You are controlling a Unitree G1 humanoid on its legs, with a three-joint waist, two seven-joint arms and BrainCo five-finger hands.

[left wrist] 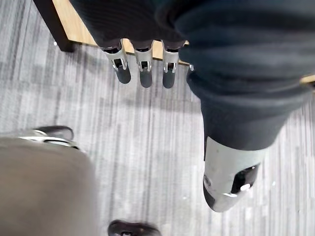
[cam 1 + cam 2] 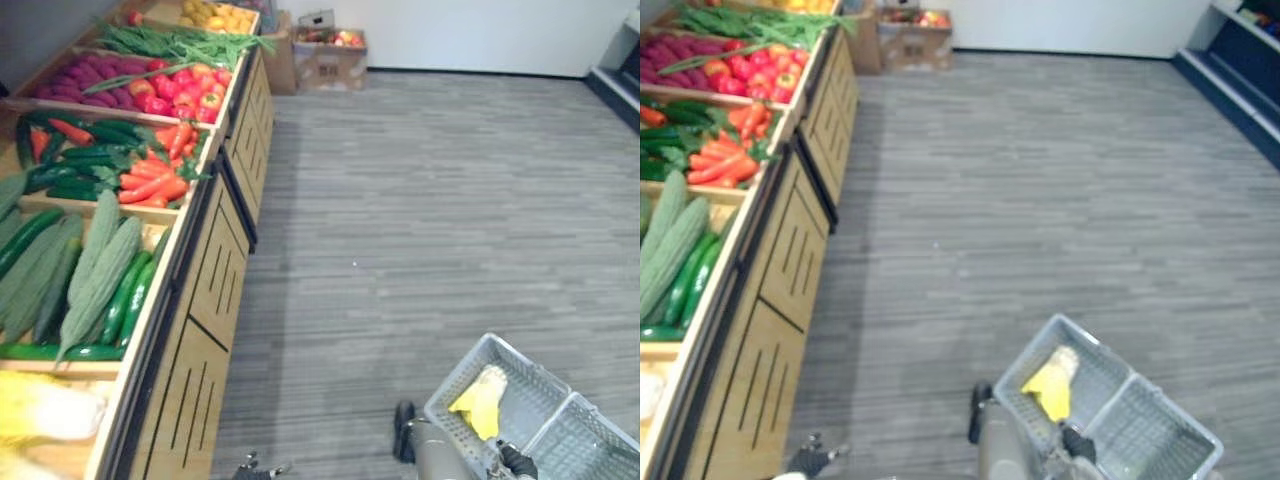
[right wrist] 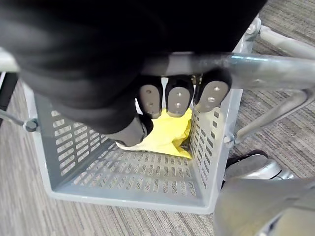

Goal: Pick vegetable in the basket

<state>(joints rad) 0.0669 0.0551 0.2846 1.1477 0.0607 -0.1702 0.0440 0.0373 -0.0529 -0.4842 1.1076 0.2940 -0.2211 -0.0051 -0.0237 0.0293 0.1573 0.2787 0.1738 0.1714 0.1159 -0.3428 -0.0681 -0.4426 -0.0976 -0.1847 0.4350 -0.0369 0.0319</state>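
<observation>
A grey plastic basket (image 2: 545,395) hangs low at my right side over the carpet, with a yellow leafy vegetable (image 2: 482,400) lying in one end. My right hand (image 3: 178,96) is shut on the basket's metal handle (image 3: 261,64), and the yellow vegetable (image 3: 165,137) lies directly under it. My left hand (image 1: 142,69) hangs beside the wooden stand with straight fingers and holds nothing. It also peeks in at the lower edge of the left eye view as my left hand (image 2: 262,468). The stand's bins at my left hold green cucumbers (image 2: 125,300), ridged gourds (image 2: 100,260) and carrots (image 2: 155,185).
The wooden produce stand (image 2: 215,270) runs along the left, with red tomatoes (image 2: 180,90), purple roots (image 2: 85,80) and long greens (image 2: 170,40) farther back. A pale yellow cabbage (image 2: 40,410) lies in the nearest bin. A cardboard box (image 2: 330,50) stands by the far wall.
</observation>
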